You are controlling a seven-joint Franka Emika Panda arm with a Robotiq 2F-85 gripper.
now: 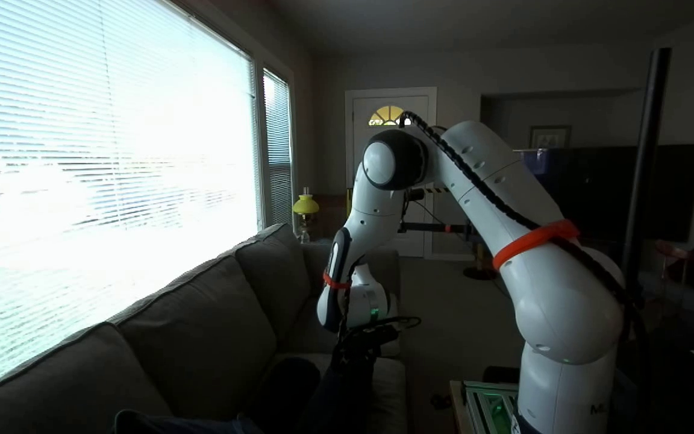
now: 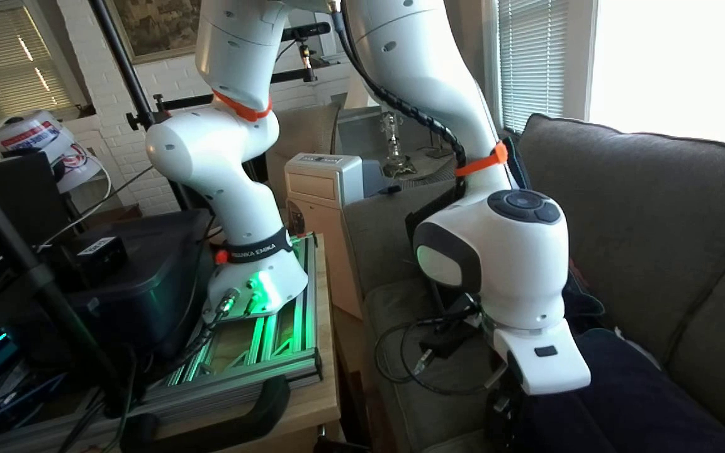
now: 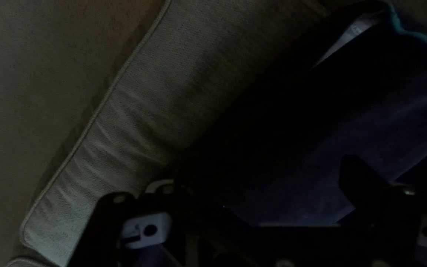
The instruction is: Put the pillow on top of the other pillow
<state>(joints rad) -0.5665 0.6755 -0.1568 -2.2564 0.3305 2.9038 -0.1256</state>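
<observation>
Right at the jaws, on the seat of the gray sofa (image 2: pixel 646 207), a navy pillow (image 2: pixel 639 402), close to the backrest (image 1: pixel 202 313) and set in from the piped front edge (image 3: pixel 112 87) of the seat cushion (image 3: pixel 139 115). Between the widely spread jaws, dark purple fabric (image 3: pixel 298 196); in the wrist view, too dim to tell any contact. Near the upper right corner of that view, a teal trim (image 3: pixel 421 37) and a white tag (image 3: pixel 350 33). In an exterior view, a second dark shape (image 1: pixel 290 383) near the jaws, against the backrest; too dim to identify. Outward from the pillow, a strip of seat cushion as far as the piping, then a drop to the carpet (image 3: pixel 50 104): room for moving on this side. Toward the backrest, only a tight margin, with white window blinds (image 1: pixel 100 120) behind. Beside the wrist (image 2: pixel 520 264), a looped black cable (image 2: pixel 423 361) over the seat. Across a narrow gap, the wooden desk (image 2: pixel 312 402) under the white Franka arm (image 1: pixel 564 295), and near that arm a black upright pole (image 1: pixel 646 157).
</observation>
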